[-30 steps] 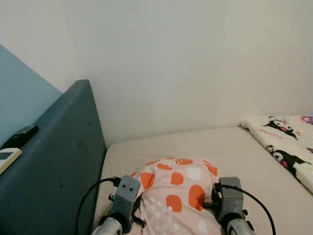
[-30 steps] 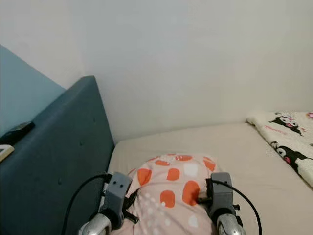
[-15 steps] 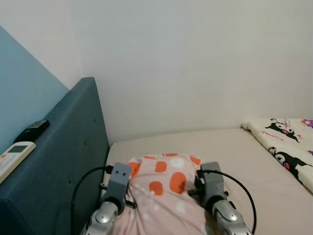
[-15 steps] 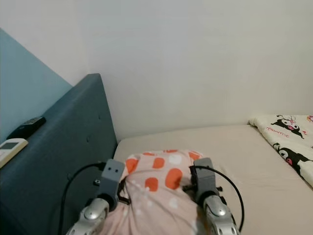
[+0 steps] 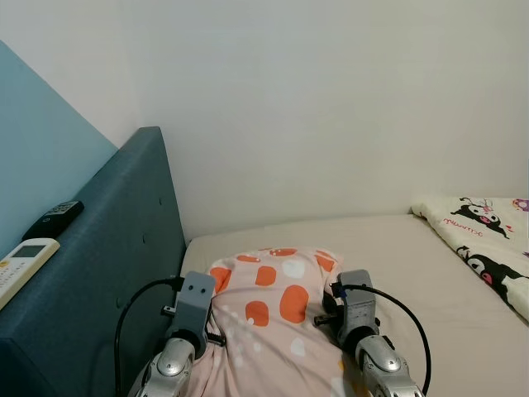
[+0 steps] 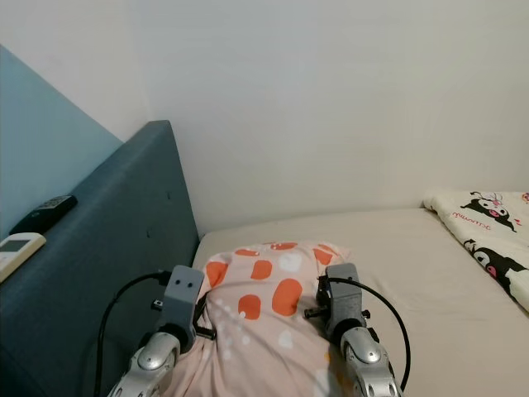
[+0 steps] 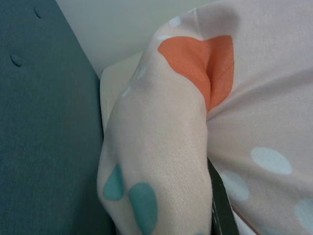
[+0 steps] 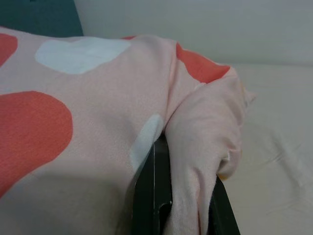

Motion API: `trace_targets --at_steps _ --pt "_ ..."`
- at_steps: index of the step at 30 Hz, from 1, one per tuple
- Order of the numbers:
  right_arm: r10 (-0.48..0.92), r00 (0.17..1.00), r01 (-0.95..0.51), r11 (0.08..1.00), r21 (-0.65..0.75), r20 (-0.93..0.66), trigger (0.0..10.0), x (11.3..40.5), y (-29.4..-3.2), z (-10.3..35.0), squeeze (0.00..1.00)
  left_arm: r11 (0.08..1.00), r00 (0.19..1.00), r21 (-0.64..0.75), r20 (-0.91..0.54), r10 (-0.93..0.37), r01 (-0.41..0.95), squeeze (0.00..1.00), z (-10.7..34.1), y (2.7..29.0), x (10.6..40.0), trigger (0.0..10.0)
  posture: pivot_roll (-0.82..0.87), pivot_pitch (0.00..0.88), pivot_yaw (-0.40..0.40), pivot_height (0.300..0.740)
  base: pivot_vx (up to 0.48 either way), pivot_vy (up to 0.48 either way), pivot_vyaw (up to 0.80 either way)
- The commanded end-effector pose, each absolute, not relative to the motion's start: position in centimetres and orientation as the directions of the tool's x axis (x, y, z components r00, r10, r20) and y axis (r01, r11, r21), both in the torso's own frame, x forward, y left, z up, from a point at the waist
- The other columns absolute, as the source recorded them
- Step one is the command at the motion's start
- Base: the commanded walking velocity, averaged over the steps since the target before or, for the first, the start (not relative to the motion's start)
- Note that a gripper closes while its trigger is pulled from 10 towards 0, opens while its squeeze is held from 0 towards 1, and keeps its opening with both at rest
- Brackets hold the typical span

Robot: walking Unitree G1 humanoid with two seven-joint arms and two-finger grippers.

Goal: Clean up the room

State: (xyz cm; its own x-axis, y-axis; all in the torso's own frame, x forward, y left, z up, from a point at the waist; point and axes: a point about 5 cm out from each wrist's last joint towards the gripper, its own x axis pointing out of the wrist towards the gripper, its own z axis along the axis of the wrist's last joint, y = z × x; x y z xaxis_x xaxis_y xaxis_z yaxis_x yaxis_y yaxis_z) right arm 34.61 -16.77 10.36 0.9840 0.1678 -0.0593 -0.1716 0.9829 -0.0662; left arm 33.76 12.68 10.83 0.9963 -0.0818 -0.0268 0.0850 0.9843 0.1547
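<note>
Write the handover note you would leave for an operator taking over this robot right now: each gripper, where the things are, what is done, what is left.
Left gripper: shut on a fold of the pink spotted pillow, on its headboard side.
Right gripper: shut on the pillow's other corner.
Pillow: held between both arms over the beige mattress, near the head end.
Two remotes lie on the headboard top; a cartoon-print blanket is at the far right.
Done: pillow gripped.
Left: probably set it down by the headboard and release.
</note>
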Motion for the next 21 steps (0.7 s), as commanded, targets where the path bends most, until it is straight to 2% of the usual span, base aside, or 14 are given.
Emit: trace_targets --at_steps 1,12,21 --pt "0.192 0.981 -0.193 0.979 -0.064 -0.009 10.0 34.45 -16.21 10.83 0.00 0.985 0.997 0.159 0.022 -0.073 0.069 0.00 11.37 12.91 33.67 10.0 -0.08 0.061 0.041 0.707 0.000 0.000 0.00" --pt "0.192 0.981 -0.191 0.980 -0.052 0.001 10.0 34.38 -16.12 10.73 0.00 0.980 0.993 0.163 0.019 -0.120 0.116 0.00 11.36 12.20 33.63 10.0 -0.08 0.064 0.047 0.648 0.000 0.000 0.00" --pt "0.190 0.982 -0.189 0.981 -0.049 0.003 10.0 34.38 -16.17 10.72 0.00 0.979 0.992 0.166 0.010 -0.122 0.119 0.00 11.25 12.22 33.58 10.0 -0.08 0.070 0.050 0.620 0.000 0.000 0.00"
